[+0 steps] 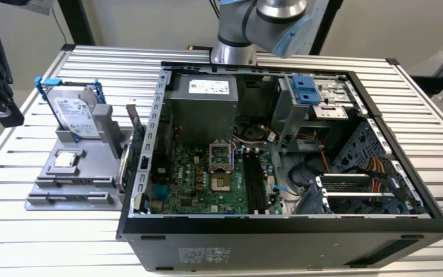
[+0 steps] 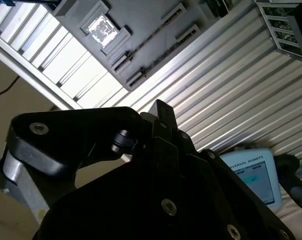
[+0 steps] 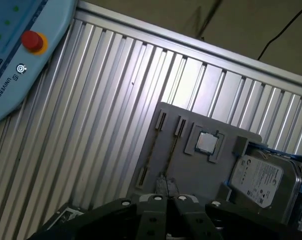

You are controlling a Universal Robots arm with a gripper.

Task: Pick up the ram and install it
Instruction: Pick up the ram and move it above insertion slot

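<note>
Counter (image 1: 44, 242): slatted metal.

Exterior view's left: grey holder (image 1: 41, 173). Drive (image 1: 75, 112) stands upright at its back, and chip (image 1: 66, 160) lies flat in a pocket in front of the drive.

Ram (image 3: 171, 155) sits on edge in the holder between end clips (image 3: 180, 125), in the row next to the chip. In the first wrist view it reads as a thin dark line. Not yet lifted.

Centre to right: open case (image 1: 283, 239) with the board (image 1: 191, 184) exposed. Long black slots (image 1: 256, 184) run along the board. They are judged to be the ram's seat, and they look unfilled.

Tool (image 3: 167, 189) hangs clear of the holder, aimed toward the ram and touching nothing. It looks closed, with nothing between its jaws.

Step in hand, as judged: approach for the pick, with the install untouched.

The pick calls for:
- the tool parted enough to take the stick's thin faces
- alignment along the stick's length, near the middle
- a square descent between the clips, clear of the chip
</note>
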